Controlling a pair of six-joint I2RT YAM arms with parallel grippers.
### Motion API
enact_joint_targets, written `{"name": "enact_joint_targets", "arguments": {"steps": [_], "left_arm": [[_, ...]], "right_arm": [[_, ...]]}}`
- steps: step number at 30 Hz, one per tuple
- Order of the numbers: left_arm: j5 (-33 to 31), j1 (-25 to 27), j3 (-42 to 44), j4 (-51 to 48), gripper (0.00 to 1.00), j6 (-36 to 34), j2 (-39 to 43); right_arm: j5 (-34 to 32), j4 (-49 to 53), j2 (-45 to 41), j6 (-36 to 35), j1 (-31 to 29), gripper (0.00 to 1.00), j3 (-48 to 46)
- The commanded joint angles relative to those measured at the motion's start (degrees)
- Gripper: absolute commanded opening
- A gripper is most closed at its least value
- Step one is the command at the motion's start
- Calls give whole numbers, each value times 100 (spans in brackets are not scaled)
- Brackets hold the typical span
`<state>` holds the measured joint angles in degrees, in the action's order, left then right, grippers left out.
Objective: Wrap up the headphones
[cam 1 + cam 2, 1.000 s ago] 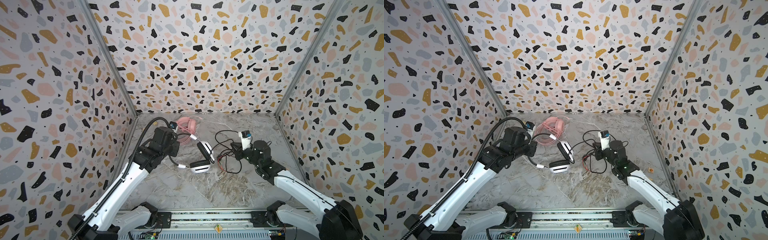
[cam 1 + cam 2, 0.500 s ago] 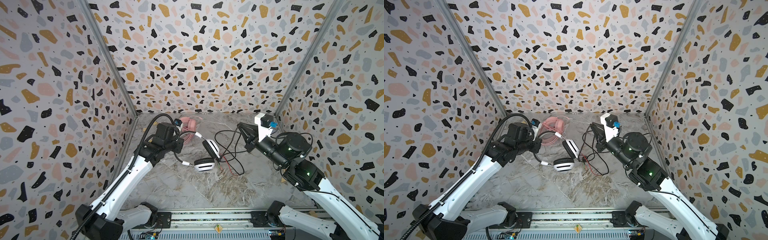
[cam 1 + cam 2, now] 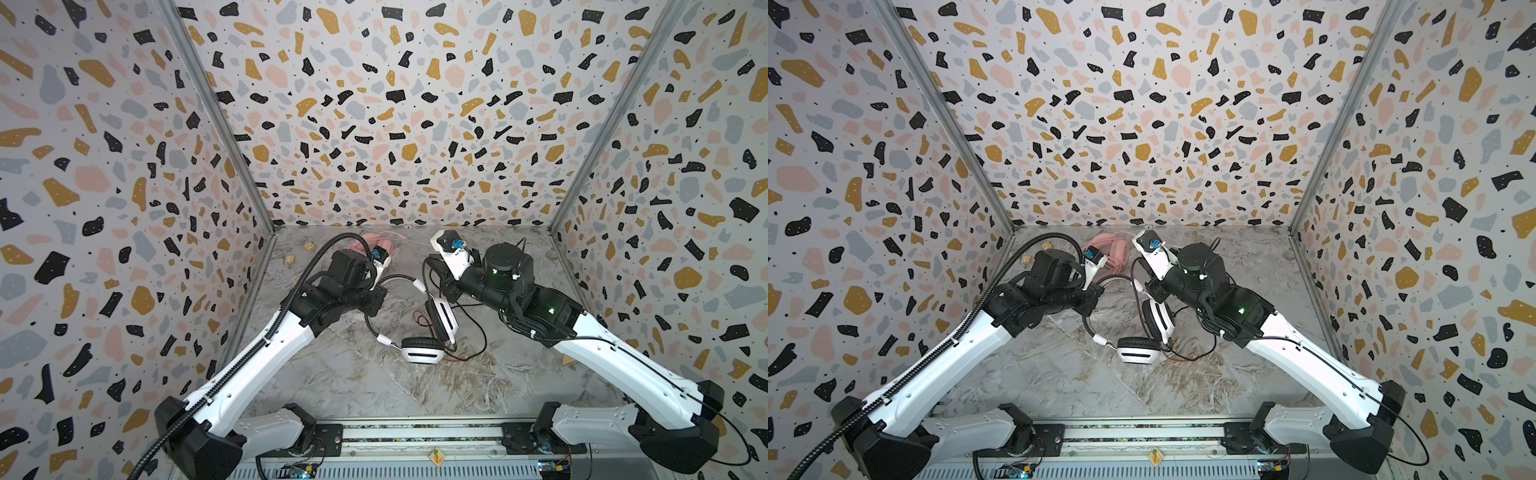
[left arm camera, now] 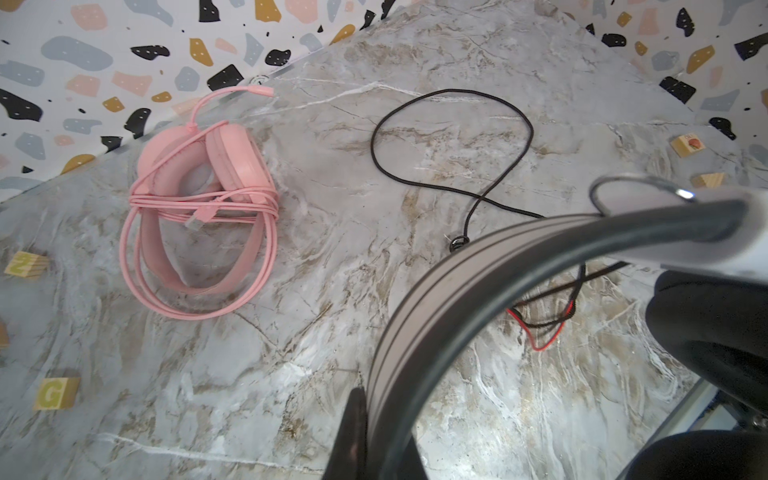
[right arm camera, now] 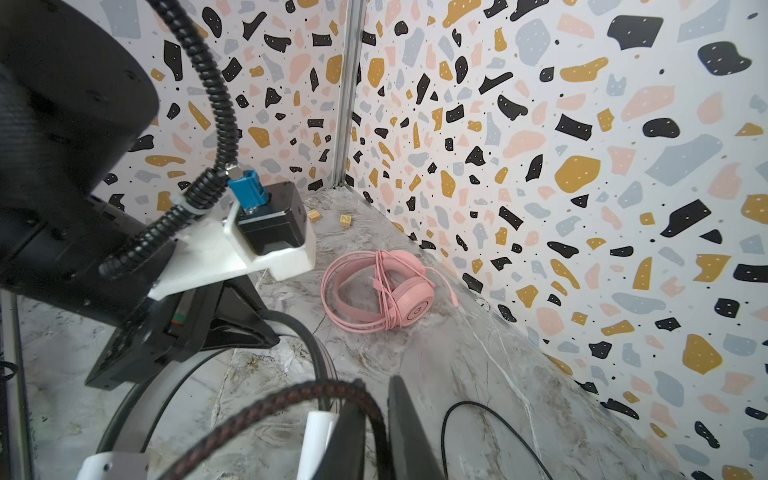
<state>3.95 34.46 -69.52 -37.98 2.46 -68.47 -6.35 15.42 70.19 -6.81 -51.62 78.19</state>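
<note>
The white-and-black headphones [image 3: 420, 351] hang tilted above the marble floor, one cup low and the other cup [image 3: 442, 318] on edge. My left gripper [image 4: 384, 436] is shut on their black headband [image 4: 478, 266]; in both top views it [image 3: 380, 282] sits at the band's left end. My right gripper [image 5: 380, 432] is shut on the braided black-and-red cord [image 5: 257, 411], close to the band's right end [image 3: 1152, 291]. The rest of the black cord [image 4: 453, 137] loops loosely on the floor. The pink headphones [image 4: 199, 195] lie at the back, their pink cord wound around them.
Small wooden letter blocks lie about: a G block [image 4: 56, 392], a Z block [image 4: 25, 264], two near the back left wall [image 3: 289, 259] and one at the right [image 3: 567, 362]. Terrazzo walls [image 3: 374, 124] close in three sides.
My right arm has risen off the floor and swung in toward the headband, drawing the cord up. My left arm has carried the headset slightly rightward and nearer.
</note>
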Motion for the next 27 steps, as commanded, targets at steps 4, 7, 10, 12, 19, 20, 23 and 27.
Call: {"name": "enact_joint_targets", "arguments": {"steps": [4,7,10,12,19,20,23,27], "left_arm": [[554,211,-286,313,0,222,268],[561,211,-253,381,0,350,510],[851,212,-216,515,0,448,718],[1136,211,-263,596,0,521,756],[1863,211,-381,980,0,801,809],[1783,211,-489,885,0,788,808],[1477,203,-656,843,0,791,890],[1306,205,-1201,310,0,736,700]], "right_arm": [[-419,67,214,182,488,14,95],[-121,-76,93,394,912,14,-270],[285,-95,80,557,1109,14,-480],[543,-192,80,594,1110,14,-673],[1480,-721,20,854,1120,17,-1303],[1536,-877,-32,916,1127,18,-1473],[1639,-1248,-176,1062,1160,21,-1890],[2188,-1920,-319,1220,1238,48,-2481]]}}
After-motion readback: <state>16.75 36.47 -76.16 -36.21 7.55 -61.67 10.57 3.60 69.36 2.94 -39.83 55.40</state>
